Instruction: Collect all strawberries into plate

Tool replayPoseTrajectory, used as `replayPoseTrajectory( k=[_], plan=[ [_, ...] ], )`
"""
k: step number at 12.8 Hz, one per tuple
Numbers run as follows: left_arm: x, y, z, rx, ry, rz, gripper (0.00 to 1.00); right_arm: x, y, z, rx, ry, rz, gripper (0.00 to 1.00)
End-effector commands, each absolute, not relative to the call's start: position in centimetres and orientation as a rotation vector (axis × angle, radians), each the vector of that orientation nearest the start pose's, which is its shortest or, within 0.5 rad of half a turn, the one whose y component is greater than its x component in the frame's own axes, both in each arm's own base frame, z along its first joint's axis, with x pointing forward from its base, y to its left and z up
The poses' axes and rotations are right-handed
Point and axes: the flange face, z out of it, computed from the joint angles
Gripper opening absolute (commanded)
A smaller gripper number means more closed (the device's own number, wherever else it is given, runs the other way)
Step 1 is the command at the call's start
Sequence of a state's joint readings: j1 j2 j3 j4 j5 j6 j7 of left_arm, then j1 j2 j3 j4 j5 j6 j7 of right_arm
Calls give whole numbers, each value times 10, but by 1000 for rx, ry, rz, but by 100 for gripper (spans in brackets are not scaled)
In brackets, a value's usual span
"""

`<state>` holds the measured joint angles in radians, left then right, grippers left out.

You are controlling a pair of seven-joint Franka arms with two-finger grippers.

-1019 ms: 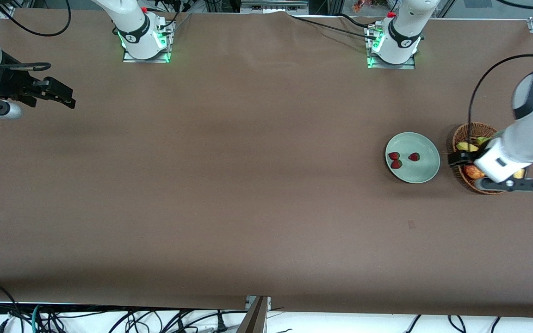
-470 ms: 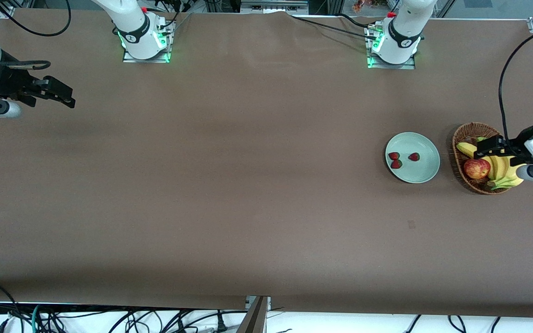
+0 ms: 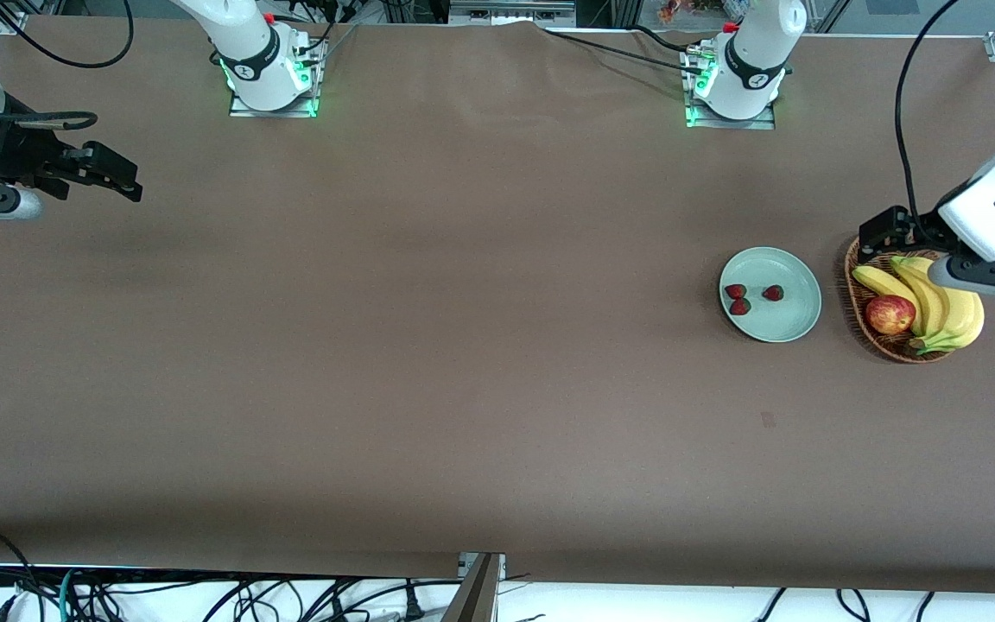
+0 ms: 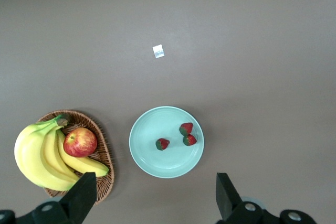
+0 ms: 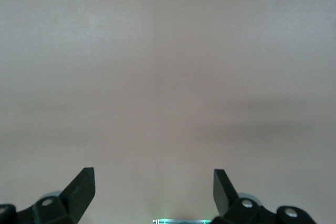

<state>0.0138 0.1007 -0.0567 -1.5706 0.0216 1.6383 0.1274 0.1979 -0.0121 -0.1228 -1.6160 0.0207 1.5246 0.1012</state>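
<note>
Front view: three strawberries lie on the plate, at 9 o'clock of its centre. Basket beside it holds bananas and an apple. Left gripper hangs over the basket's rim. Right gripper waits above bare table.

Left wrist view: fingers spread, empty.

Right wrist view: fingers released, nothing between.

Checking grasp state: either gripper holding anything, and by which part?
Nothing is held. Left gripper is up over the basket, jaws open and empty; right gripper waits open over bare table.
</note>
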Motion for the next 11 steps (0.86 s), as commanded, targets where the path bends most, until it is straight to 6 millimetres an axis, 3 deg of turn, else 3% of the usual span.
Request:
replayPoseTrajectory(
  k=[1,11],
  plan=[
    [572,-24,564,-3136,241,84,100,542,41,612,-3138,14,121,99],
    [570,-30,569,-3211,150,95,100,542,41,612,-3138,14,119,99]
  ],
)
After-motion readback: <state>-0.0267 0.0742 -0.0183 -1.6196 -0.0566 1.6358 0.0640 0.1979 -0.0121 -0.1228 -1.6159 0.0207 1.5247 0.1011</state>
